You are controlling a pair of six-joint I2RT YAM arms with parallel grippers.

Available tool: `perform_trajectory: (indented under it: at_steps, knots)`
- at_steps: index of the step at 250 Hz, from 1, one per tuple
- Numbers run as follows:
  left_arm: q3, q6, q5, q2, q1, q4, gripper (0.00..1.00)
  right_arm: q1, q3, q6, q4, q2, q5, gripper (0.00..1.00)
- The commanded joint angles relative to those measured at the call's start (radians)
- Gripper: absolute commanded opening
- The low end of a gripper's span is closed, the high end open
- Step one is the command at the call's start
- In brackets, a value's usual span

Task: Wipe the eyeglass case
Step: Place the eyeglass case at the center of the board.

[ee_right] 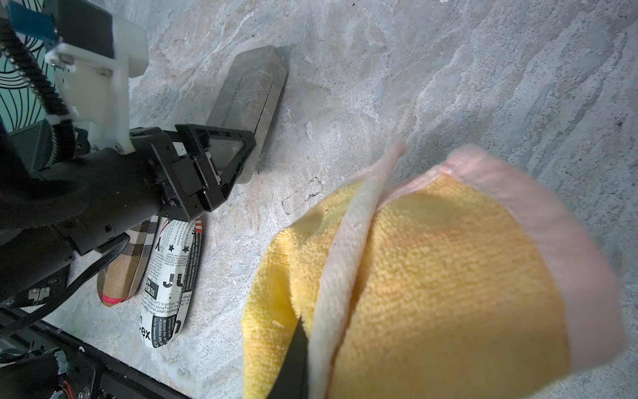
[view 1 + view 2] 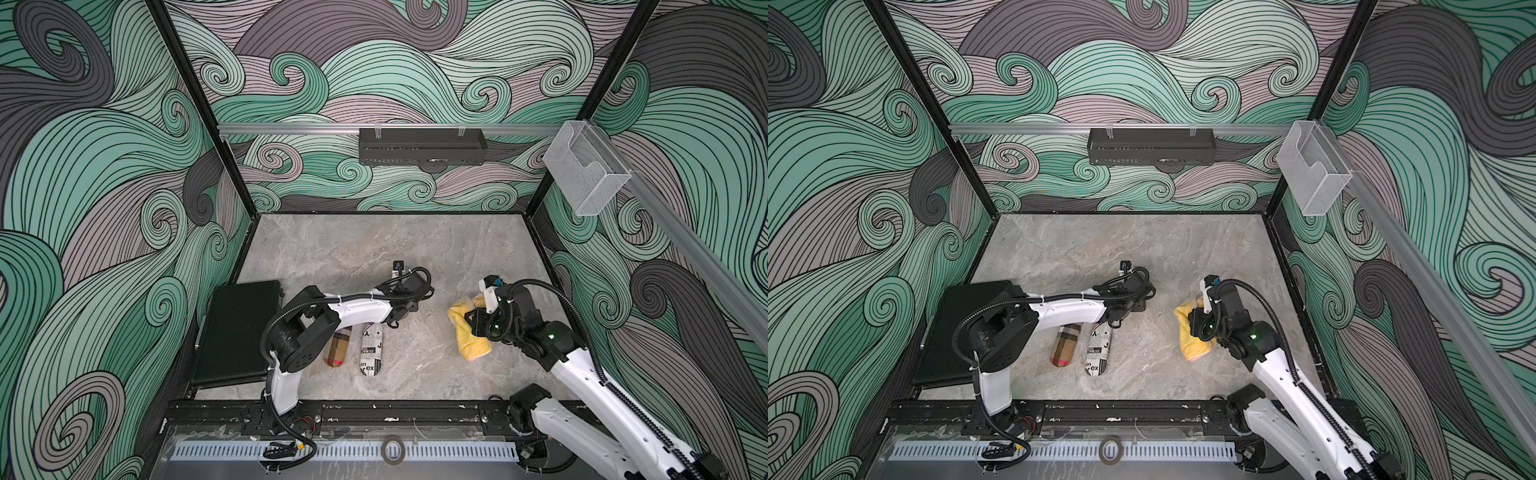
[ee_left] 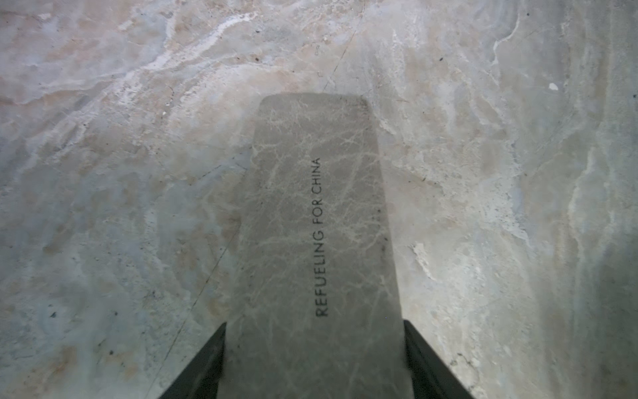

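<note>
The left gripper (image 3: 315, 324) has its two black fingers pressed against the long sides of the eyeglass case (image 3: 310, 207), one finger on each side near one end, so the jaws stand partly apart, as wide as the case between them. It is a flat, hard-looking slab with rounded corners, covered in grey, marble-veined material very close to the stone-patterned table (image 2: 374, 249) under it. A line of small dark capitals reading "REFUELING FOR CHINA" runs along its lid. From the right wrist view the case (image 1: 245, 89) lies flat on the table near the middle, a thin seam running along its side.

The right gripper (image 2: 473, 322) is off to the right, apart from the case, closed tight on a yellow microfibre cloth (image 2: 467, 340). The cloth (image 1: 431, 276) is nubbly, bunched in soft folds, with a pale pinkish hemmed edge. I cannot tell whether it touches the table.

Just beside the left arm lie two soft, rounded pouches side by side: a tan plaid case (image 2: 337, 347) and a newspaper-print case (image 2: 371, 349) in black and white. A black rectangular tray (image 2: 237, 332) sits against the left wall.
</note>
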Motion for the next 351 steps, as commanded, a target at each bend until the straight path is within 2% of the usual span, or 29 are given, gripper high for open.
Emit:
perform_trajectory:
  at_steps: [1, 44, 80, 113, 145, 211, 277, 311, 351]
  knots:
    - [0.023, -0.006, 0.045, 0.031, 0.006, -0.010, 0.66, -0.001, -0.014, -0.004, 0.007, -0.003, 0.003, 0.00]
    - [0.022, -0.005, 0.050, 0.034, 0.005, -0.006, 0.70, -0.001, -0.010, -0.008, -0.001, -0.017, 0.004, 0.00]
    - [0.012, 0.001, 0.062, 0.017, 0.005, 0.009, 0.80, -0.001, -0.006, -0.010, -0.009, -0.021, 0.004, 0.00]
    - [-0.011, 0.003, 0.064, -0.025, 0.002, 0.008, 0.80, -0.001, -0.003, -0.011, -0.011, -0.021, -0.005, 0.00]
    - [-0.077, 0.020, 0.052, -0.129, -0.016, -0.005, 0.80, 0.000, 0.001, -0.041, -0.008, -0.023, -0.055, 0.00]
    - [-0.282, 0.041, 0.043, -0.446, -0.063, -0.118, 0.80, 0.024, 0.017, -0.087, 0.049, -0.003, -0.142, 0.00]
    - [-0.442, 0.014, 0.167, -0.678, -0.064, -0.246, 0.80, 0.093, 0.030, -0.100, 0.138, 0.051, -0.165, 0.00]
    - [-0.485, -0.024, 0.252, -0.742, -0.065, -0.313, 0.80, 0.108, 0.038, -0.107, 0.160, 0.076, -0.169, 0.00]
    - [-0.559, -0.072, 0.361, -0.801, -0.069, -0.301, 0.80, 0.110, 0.043, -0.110, 0.172, 0.100, -0.163, 0.00]
